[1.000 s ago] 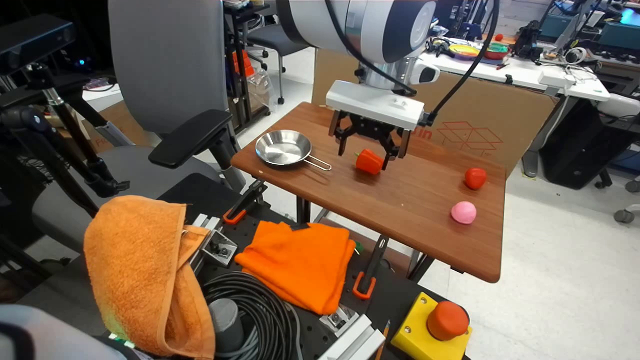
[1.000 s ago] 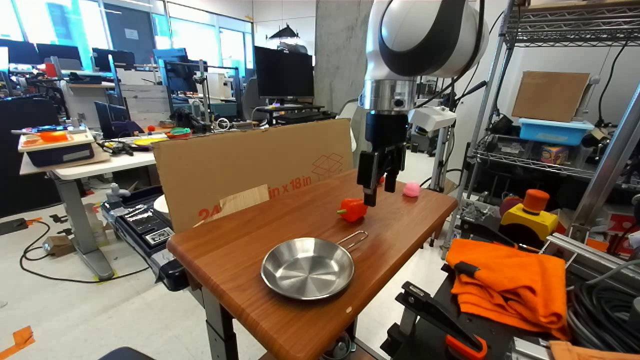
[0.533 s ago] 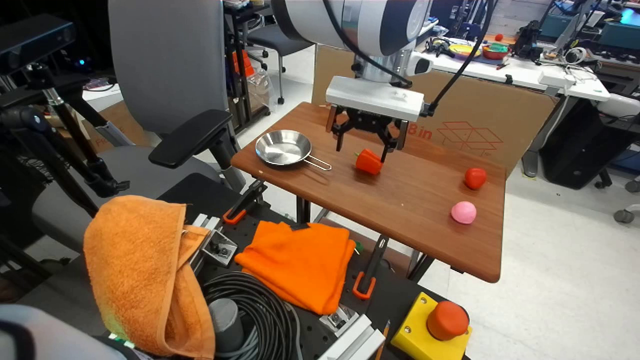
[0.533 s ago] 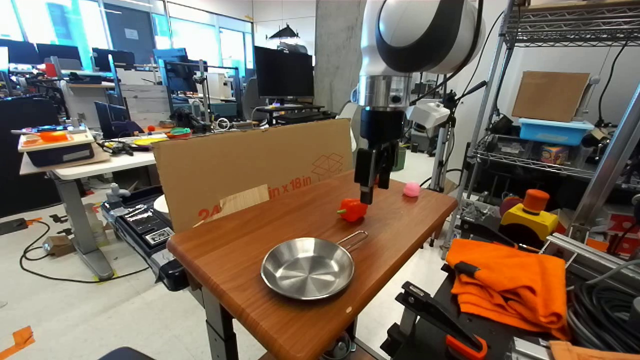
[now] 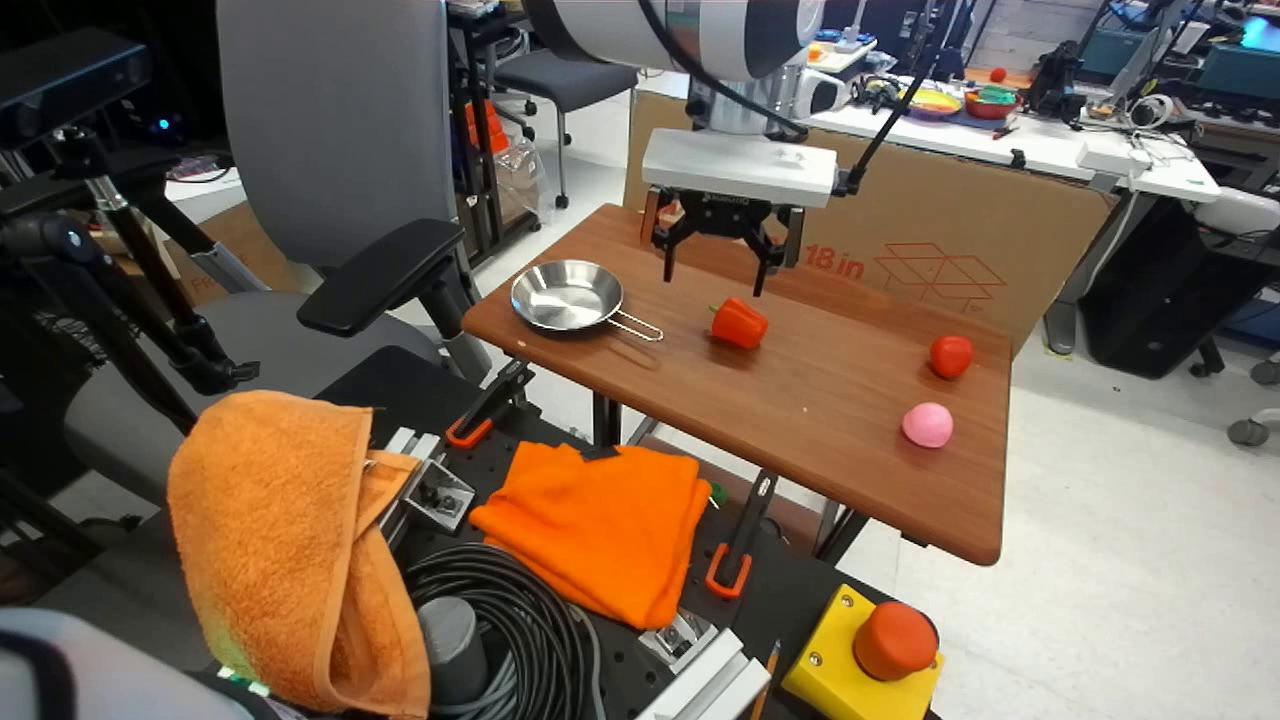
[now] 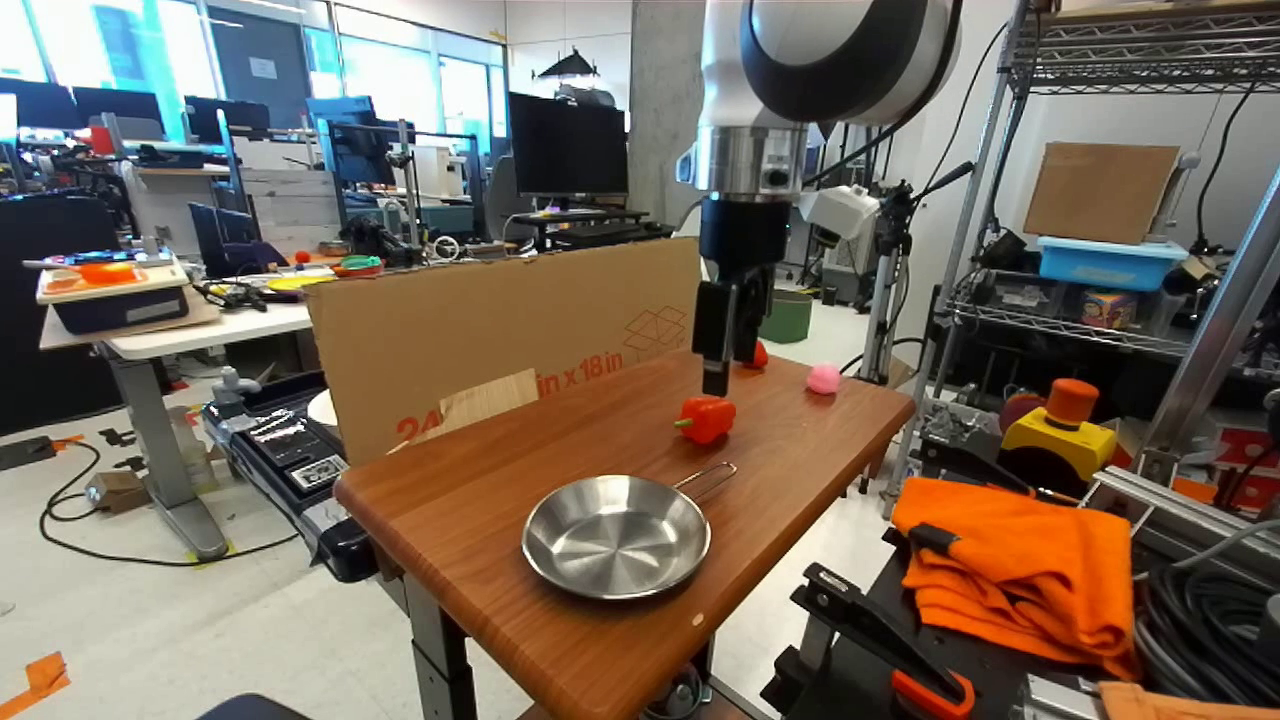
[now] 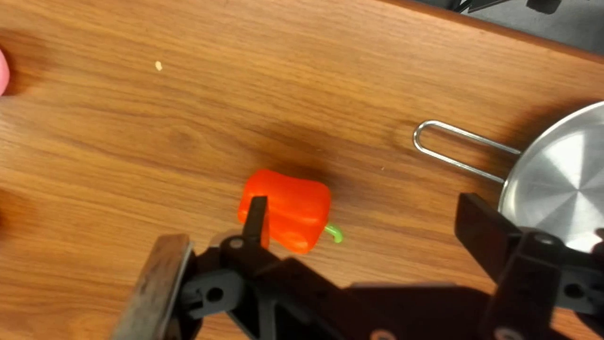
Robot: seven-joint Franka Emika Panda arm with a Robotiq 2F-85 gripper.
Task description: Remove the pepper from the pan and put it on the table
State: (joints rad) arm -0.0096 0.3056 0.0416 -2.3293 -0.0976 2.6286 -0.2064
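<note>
Below the pincer [image 5: 714, 280]: pepper [image 5: 739, 323], on its side on the table [image 6: 480, 510], apart from the pan [image 6: 615, 537]; not yet delivered.
Pincer jaws: spread, nothing gripped, tips apart from the pepper.
Pepper-side finger [image 7: 255, 219]: overlaps the pepper in the wrist view; if lowered here, could knock it rolling, its sides being rounded.
Pan: past the pincer's other finger; a low sideways sweep could shove it.
Ball [image 5: 927, 425]: well apart from the pincer.
</note>
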